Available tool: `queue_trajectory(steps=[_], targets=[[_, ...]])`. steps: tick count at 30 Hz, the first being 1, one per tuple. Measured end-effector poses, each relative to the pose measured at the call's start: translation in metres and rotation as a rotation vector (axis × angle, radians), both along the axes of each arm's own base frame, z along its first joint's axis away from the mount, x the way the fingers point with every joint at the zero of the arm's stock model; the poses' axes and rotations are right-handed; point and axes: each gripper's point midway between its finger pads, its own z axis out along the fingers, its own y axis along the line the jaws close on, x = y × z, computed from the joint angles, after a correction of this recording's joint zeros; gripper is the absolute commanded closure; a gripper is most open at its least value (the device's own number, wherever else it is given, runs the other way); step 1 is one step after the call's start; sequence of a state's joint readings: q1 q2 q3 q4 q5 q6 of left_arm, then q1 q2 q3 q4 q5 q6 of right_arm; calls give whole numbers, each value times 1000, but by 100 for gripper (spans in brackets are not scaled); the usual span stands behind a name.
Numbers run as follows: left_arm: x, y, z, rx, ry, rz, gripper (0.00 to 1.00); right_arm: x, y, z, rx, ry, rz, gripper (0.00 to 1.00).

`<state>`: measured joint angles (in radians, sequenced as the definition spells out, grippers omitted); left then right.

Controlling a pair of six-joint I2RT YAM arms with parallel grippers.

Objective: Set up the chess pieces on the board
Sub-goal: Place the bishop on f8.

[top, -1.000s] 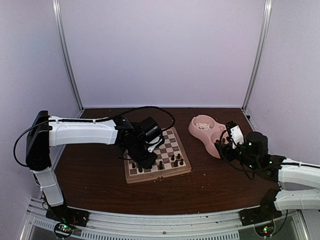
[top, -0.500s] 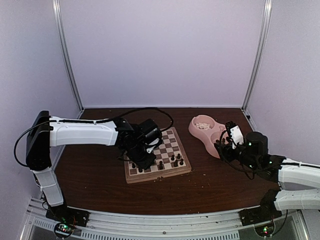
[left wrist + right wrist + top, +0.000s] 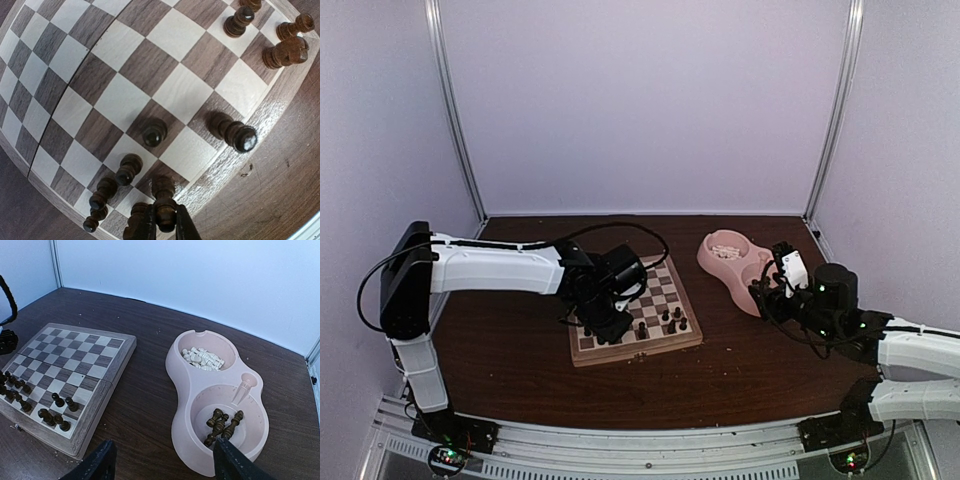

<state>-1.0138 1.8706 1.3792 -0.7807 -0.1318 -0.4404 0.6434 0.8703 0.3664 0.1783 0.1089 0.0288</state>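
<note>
Left gripper is pinched narrow on one dark piece in the board's last row of squares, beside the frame. Whether its base touches the square cannot be told. Other dark pieces crowd it in a short line along that edge toward the corner, the nearest just beside the fingers. A pawn stands one row in, a taller piece stands further along the edge row, and a few more are grouped near the next corner.

The left arm reaches low from the table's left edge, wrist bent down over the board's near left corner, with a black cable looping above it.

The right gripper is spread wide and holds nothing, hanging near the near end of the pink bowl. Loose dark pieces lie in the bowl's near well, cream pieces in its far one. The right arm lies low along the table's right edge, wrist raised toward the bowl.
</note>
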Motion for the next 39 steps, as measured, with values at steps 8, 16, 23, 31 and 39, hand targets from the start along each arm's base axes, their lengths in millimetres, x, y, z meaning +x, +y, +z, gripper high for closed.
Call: queue_trajectory(steps=[8, 16, 23, 31, 39], targets=[[0, 1, -2, 6, 0, 1, 87, 0, 0, 0, 0, 1, 1, 30], [0, 1, -2, 8, 2, 0, 77, 0, 0, 0, 0, 1, 1, 30], [1, 0, 0, 5, 0, 0, 73, 0, 0, 0, 0, 1, 3, 30], [0, -2, 10, 1, 7, -2, 69, 0, 1, -1, 0, 3, 5, 32], [-1, -2, 74, -108, -55, 1, 61, 5, -2, -8, -39, 112, -34, 46]])
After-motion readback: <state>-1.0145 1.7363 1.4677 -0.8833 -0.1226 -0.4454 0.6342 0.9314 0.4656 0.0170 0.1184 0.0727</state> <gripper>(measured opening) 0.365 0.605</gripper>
